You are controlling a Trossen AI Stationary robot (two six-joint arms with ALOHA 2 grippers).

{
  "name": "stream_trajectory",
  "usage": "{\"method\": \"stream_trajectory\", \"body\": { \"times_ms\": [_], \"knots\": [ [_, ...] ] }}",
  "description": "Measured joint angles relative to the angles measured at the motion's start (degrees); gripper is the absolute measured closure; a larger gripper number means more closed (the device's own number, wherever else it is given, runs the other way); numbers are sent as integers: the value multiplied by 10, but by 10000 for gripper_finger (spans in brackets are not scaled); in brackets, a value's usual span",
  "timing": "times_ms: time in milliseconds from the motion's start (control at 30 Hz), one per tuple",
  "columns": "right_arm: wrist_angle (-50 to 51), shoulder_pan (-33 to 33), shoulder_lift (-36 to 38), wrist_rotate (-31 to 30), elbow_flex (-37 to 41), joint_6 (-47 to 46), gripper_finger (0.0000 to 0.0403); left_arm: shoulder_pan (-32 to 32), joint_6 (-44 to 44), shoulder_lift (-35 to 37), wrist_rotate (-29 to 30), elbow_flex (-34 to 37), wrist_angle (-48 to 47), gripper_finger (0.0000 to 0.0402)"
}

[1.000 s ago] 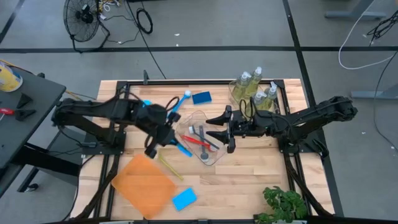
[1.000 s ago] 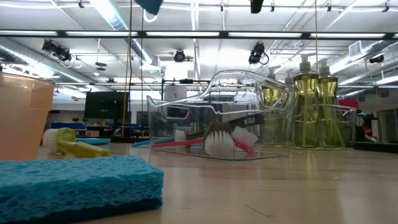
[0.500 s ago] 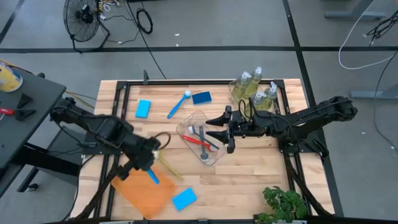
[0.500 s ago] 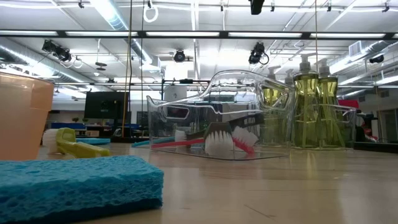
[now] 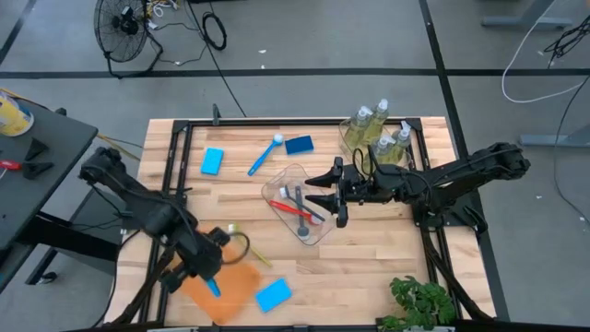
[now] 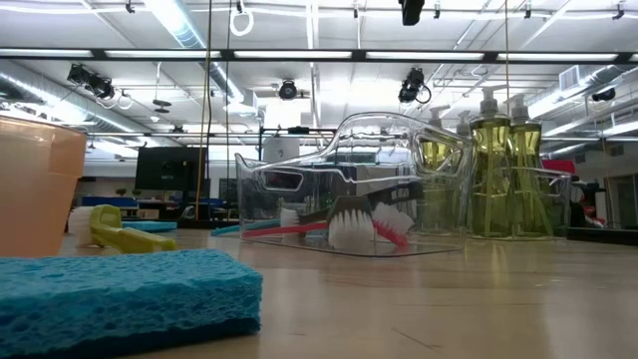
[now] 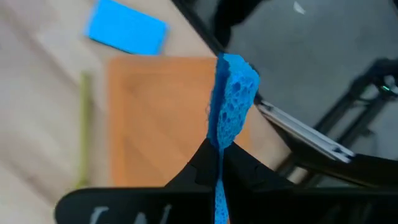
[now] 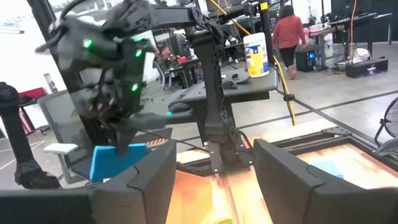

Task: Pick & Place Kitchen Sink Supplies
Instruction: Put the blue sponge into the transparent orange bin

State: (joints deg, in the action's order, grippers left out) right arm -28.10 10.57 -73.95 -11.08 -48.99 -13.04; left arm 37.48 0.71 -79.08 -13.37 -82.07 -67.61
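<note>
Wooden worktop (image 5: 369, 249) in an open lab hall, bright ceiling lights beyond. Left end effector (image 5: 210, 281) clamped on a blue sponge (image 7: 231, 99), hanging over the orange tray (image 5: 241, 284). Right end effector (image 5: 324, 192) parked with fingers apart, nothing held, beside the clear tub (image 5: 318, 231). Already sorted: red and grey brushes (image 5: 297, 208) in that tub, soap bottles (image 5: 378, 129) in another at the far edge. Still loose: three sponges, blue brush (image 5: 264, 155), yellow-green brush (image 5: 256, 255). Roughly half done, by the look of it.
</note>
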Motion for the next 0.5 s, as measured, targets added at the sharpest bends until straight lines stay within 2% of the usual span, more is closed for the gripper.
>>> {"method": "stream_trajectory", "body": {
  "times_ms": [200, 500],
  "knots": [
    [9, 0, 0, 0, 0, 0, 191, 30, -6, -59, -30, 0, -5, 393],
    [37, 0, 0, 0, 0, 0, 191, 32, -67, -130, -49, 0, -49, 393]
  ]
}}
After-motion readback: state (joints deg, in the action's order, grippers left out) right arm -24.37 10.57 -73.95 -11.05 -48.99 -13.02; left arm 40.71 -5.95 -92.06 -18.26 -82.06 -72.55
